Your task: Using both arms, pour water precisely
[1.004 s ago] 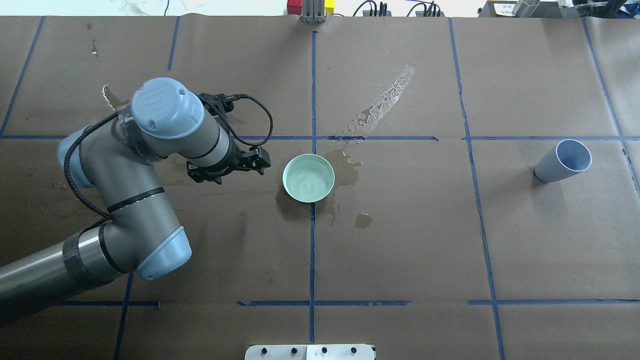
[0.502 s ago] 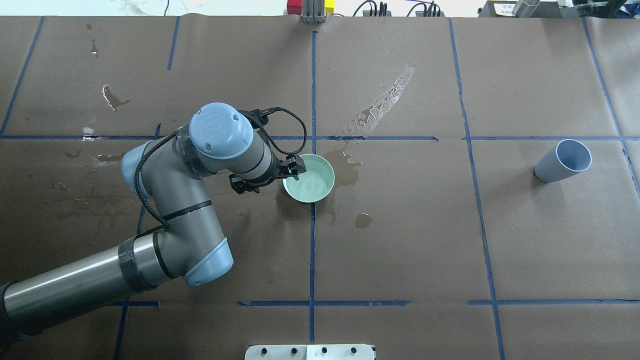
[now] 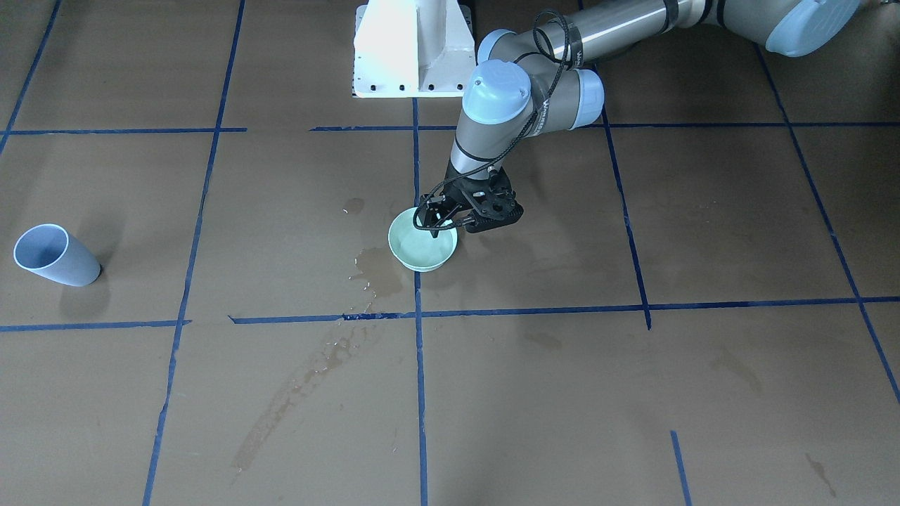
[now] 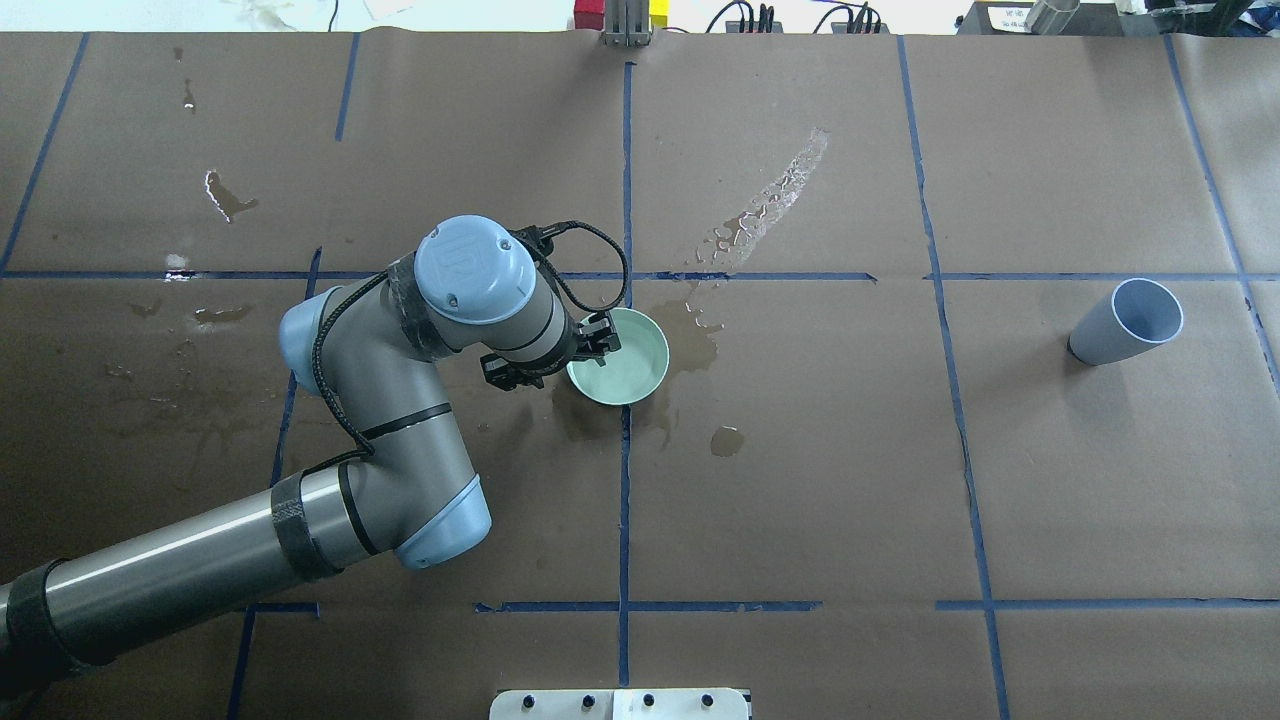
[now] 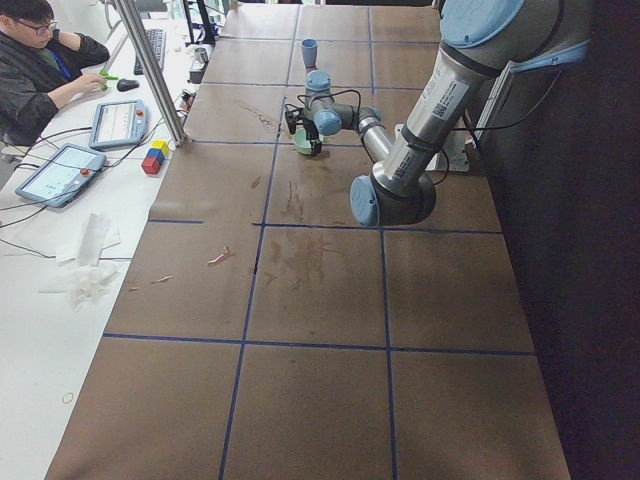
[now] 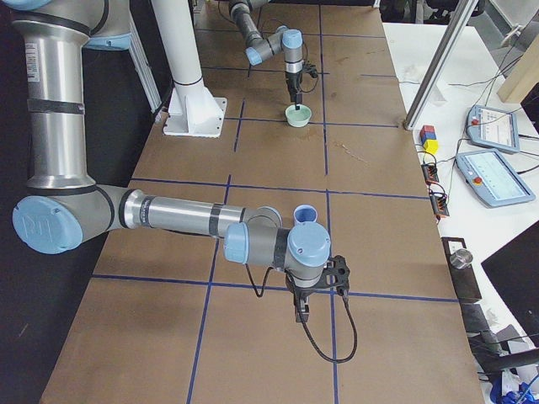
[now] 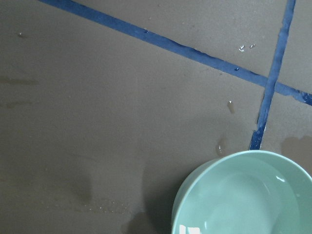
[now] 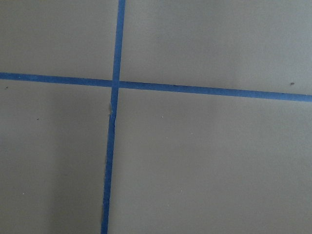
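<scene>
A mint-green bowl stands near the table's middle and holds clear water. My left gripper is at the bowl's left rim, pointing down. Its fingers look open, one on each side of the rim. A blue-grey cup stands far off at the table's right end. My right gripper shows only in the exterior right view, high over bare brown paper near the cup's end. It is open.
Dark wet stains and a glossy water streak surround the bowl on the brown paper with blue tape lines. The white pedestal stands at the robot's edge. A person, tablets and coloured blocks are at a side desk.
My left arm has moved a short way right and down, and its gripper went from left of the bowl onto the bowl's left rim. Bowl and cup have stayed in place.
</scene>
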### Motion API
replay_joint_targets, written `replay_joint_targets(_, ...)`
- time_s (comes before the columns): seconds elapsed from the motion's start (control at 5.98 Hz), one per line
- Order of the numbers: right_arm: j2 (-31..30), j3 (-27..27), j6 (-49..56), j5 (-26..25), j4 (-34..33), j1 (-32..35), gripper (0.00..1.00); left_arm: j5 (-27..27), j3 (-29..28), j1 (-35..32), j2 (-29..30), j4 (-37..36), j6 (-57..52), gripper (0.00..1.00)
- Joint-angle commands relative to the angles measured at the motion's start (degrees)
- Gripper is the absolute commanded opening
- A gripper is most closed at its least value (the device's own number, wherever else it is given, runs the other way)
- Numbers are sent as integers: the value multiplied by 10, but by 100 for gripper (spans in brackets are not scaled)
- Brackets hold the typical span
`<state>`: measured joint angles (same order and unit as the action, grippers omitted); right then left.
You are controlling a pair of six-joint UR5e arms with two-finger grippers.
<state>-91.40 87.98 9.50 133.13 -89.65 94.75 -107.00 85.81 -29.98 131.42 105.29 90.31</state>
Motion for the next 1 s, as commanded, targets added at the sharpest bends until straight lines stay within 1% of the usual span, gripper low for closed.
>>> replay_joint_targets(0.0,0,0,1,-1,0,0,100,-1,-5,0,1,6,0,30)
replay_joint_targets(0.17,0,0,1,-1,0,0,100,-1,-5,1,1,6,-1,13)
replay_joint_targets(0.33,0,0,1,-1,0,0,100,-1,-5,0,1,6,-2,8)
replay_joint_targets(0.5,0,0,1,-1,0,0,100,-1,-5,0,1,6,-3,7)
replay_joint_targets(0.67,0,0,1,-1,1,0,100,-1,-3,0,1,6,-4,2)
replay_joint_targets(0.84,0,0,1,-1,0,0,100,-2,5,-3,1,7,-7,0)
